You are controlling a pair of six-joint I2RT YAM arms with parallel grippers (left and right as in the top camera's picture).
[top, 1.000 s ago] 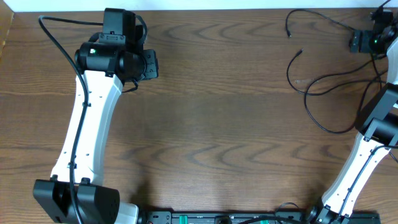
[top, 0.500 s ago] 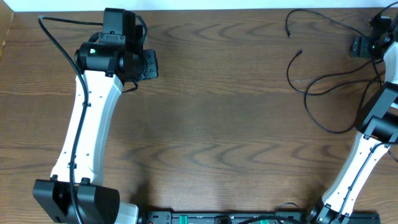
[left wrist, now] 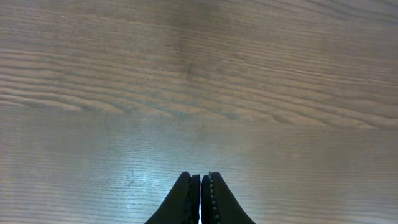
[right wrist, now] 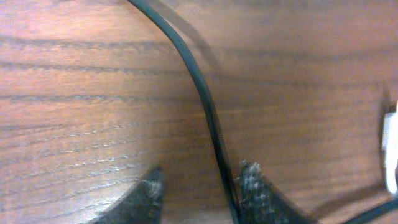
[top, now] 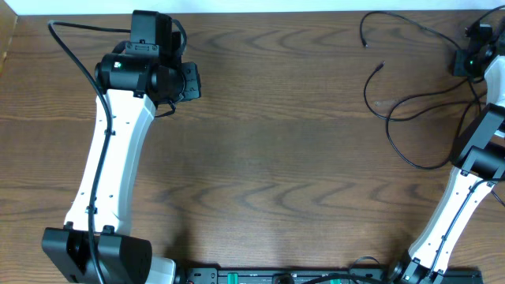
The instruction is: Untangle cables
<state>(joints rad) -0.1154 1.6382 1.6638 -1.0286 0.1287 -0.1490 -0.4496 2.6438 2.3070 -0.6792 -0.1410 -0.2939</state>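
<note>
Right wrist view: right gripper low over table, jaws part-way apart. Black cable runs between them, hugging one finger, not clamped. Further out, white cable end at frame edge. Left gripper closed on nothing, far left side of table. Likely risks: jaws catch only cable's edge and cord squirts out; lifting drags crossed loops and tightens tangle; plug end slides off table's far edge.

Dark brown wood-grain table with a narrow white strip beyond its far edge
</note>
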